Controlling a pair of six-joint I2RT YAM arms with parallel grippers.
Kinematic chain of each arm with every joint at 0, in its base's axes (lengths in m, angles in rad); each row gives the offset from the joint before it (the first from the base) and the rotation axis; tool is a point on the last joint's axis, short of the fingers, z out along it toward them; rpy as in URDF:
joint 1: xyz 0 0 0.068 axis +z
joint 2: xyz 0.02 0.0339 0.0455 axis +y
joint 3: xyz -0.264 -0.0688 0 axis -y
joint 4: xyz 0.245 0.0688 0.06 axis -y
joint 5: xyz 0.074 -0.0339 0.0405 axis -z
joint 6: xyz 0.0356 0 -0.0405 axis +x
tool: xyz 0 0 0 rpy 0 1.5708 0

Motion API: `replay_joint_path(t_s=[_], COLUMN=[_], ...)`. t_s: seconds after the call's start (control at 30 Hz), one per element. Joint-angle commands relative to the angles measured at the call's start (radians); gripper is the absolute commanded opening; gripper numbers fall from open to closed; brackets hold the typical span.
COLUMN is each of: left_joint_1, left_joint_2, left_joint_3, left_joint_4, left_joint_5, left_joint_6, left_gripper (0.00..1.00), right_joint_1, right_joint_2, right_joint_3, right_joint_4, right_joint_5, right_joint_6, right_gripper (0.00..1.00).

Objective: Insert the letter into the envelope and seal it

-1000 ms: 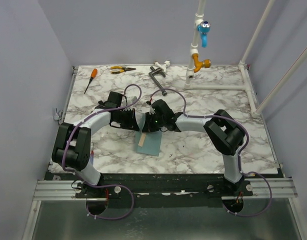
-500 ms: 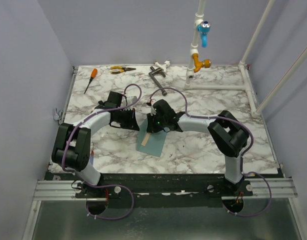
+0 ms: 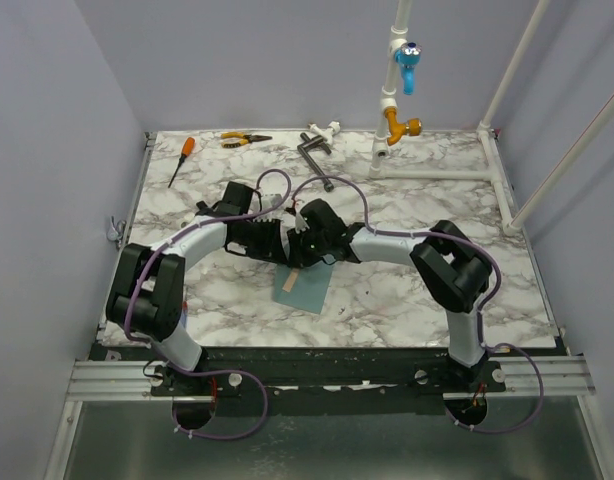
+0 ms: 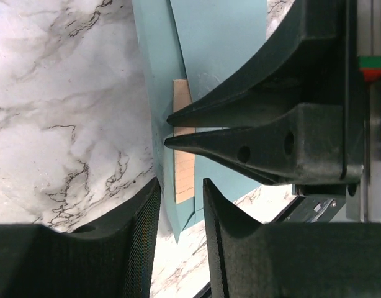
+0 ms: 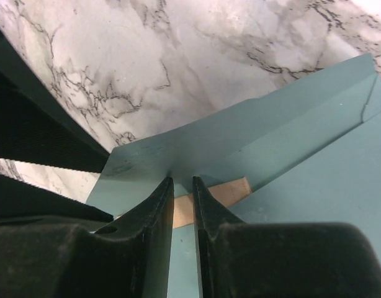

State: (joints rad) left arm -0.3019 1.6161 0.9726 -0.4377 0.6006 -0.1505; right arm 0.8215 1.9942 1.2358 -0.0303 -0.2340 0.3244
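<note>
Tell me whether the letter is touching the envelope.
Touching. The right wrist view shows the letter lying inside the envelope, only a peach strip showing between flap and pocket.

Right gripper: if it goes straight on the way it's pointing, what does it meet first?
Most likely the envelope, at the fold of its flap just ahead of the jaws, beside the exposed letter strip. Depth is unclear.

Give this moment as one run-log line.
letter: partly inside envelope, peach edge showing | flap: open, not sealed | left gripper: open, above envelope | right gripper: narrowly open, tips at letter edge
</note>
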Motion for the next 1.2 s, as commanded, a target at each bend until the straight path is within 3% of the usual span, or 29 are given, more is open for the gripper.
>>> replay_joint_path(t_s=[0.0,0.07,0.17,0.37,0.6,0.7,0.83,0.97,1.17], left_joint_1=[-0.010,-0.011,-0.020,-0.025,-0.025,-0.025,-0.025,-0.025,-0.026], left_joint_2=[0.043,0.075,0.102,0.130,0.121,0.117,0.128,0.134,0.135], left_joint_3=[0.040,0.060,0.076,0.095,0.093,0.092,0.092,0.094,0.094], left_joint_4=[-0.027,-0.042,-0.049,-0.053,-0.052,-0.053,-0.053,-0.053,-0.053], left_joint_5=[-0.028,-0.037,-0.077,-0.097,-0.129,-0.133,-0.097,-0.097,-0.097], left_joint_6=[-0.020,-0.026,-0.010,-0.002,0.018,0.023,0.016,0.018,0.020], left_gripper=[0.34,0.27,0.24,0.00,0.00,0.00,0.00,0.00,0.00], right_joint_1=[0.013,0.013,0.013,0.011,0.011,0.012,0.031,0.080,0.094], right_joint_2=[0.033,0.044,0.037,0.018,-0.043,-0.077,-0.061,-0.057,-0.005], right_joint_3=[-0.004,-0.001,-0.005,-0.009,-0.013,-0.052,-0.099,-0.142,-0.090], right_joint_4=[0.005,0.003,0.003,0.021,0.021,0.099,0.190,0.260,0.244], right_joint_5=[-0.046,-0.049,-0.038,-0.057,-0.082,-0.099,-0.154,-0.147,-0.103], right_joint_6=[0.018,0.025,0.037,0.037,-0.088,-0.157,-0.258,-0.464,-0.530], right_gripper=[0.23,0.23,0.23,0.23,0.27,0.27,0.27,0.27,0.28])
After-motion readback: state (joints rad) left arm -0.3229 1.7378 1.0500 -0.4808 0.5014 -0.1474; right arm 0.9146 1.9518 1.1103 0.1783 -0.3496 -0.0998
